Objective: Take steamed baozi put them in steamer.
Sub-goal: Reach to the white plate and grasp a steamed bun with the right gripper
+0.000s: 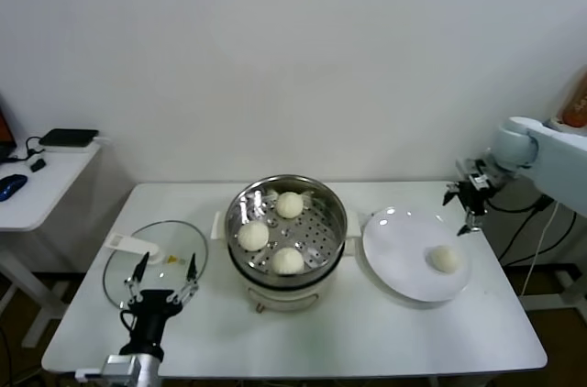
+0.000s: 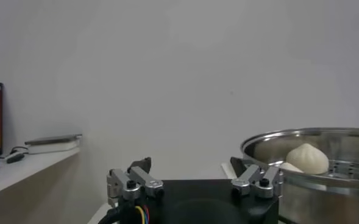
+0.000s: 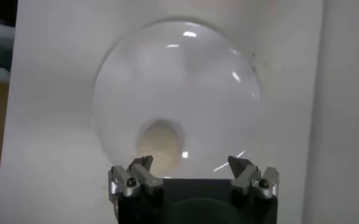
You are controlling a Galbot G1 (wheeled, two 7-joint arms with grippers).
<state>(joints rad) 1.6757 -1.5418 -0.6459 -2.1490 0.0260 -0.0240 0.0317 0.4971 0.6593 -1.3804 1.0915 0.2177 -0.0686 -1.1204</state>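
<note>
The steel steamer sits mid-table on its white pot base and holds three cream-white baozi. A fourth baozi lies on the white plate to the right. My right gripper is open and empty above the plate's far right edge; in the right wrist view it hovers over the plate with the baozi below it. My left gripper is open and empty at the front left, over the glass lid. In the left wrist view it faces the wall, with the steamer off to the right and a baozi inside.
A flat glass lid lies left of the steamer. A white side desk with a black box and a mouse stands far left. Cables hang off the table's right edge.
</note>
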